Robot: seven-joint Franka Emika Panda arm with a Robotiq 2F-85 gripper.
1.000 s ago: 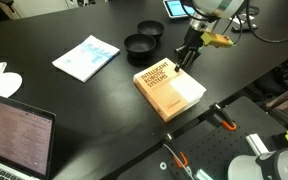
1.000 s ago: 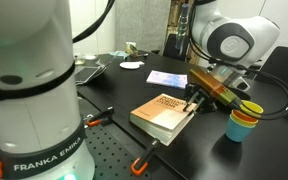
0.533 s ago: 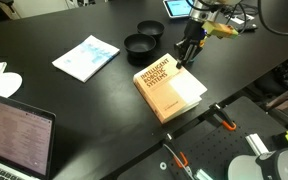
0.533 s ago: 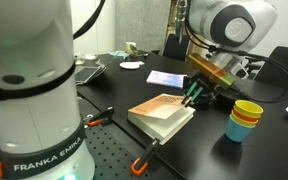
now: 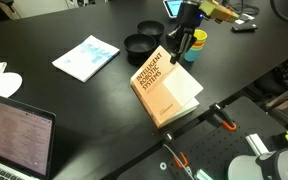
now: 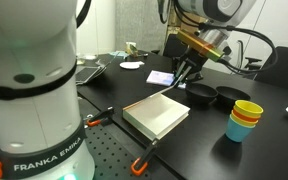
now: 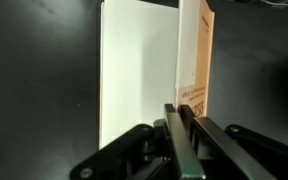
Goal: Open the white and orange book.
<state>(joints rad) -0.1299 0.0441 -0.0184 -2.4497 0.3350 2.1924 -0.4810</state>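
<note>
The white and orange book (image 5: 162,92) lies on the black table near its front edge. Its orange-tan cover is lifted steeply and a cream-white page (image 6: 156,115) lies bare beneath it. My gripper (image 5: 177,54) is shut on the free edge of the cover and holds it up; it also shows in an exterior view (image 6: 182,80). In the wrist view the fingers (image 7: 174,125) pinch the thin orange cover (image 7: 197,55), with the white page (image 7: 139,70) beside it.
Two black bowls (image 5: 142,44) stand just behind the book. A light blue-and-white booklet (image 5: 86,57) lies further along the table. Stacked yellow and orange cups (image 6: 246,119) stand beside the book. A laptop (image 5: 14,135) sits at a table corner. Orange-handled clamps (image 5: 224,123) grip the table edge.
My gripper has risen and swung across the book with the cover in it. The cover went from nearly flat to steeply raised, baring the white page.
</note>
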